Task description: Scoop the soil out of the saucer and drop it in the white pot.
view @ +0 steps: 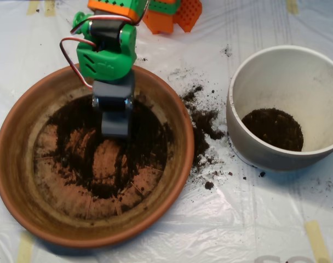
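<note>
Plastic-sheeted counter point(265, 219): some soil point(273, 129) is already held in the white pot point(254, 148), while the end effector point(115, 118), seemingly closed, is lowered into more spread thinly over the saucer point(13, 181).

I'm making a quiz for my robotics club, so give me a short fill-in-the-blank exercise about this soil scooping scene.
1. The scoop is over the ____, down among the soil.
2. The white pot already holds a patch of ____ at its bottom.
3. Loose crumbs lie spilled on the plastic sheet ____ the saucer and the pot.

Missing words: saucer; soil; between
</note>
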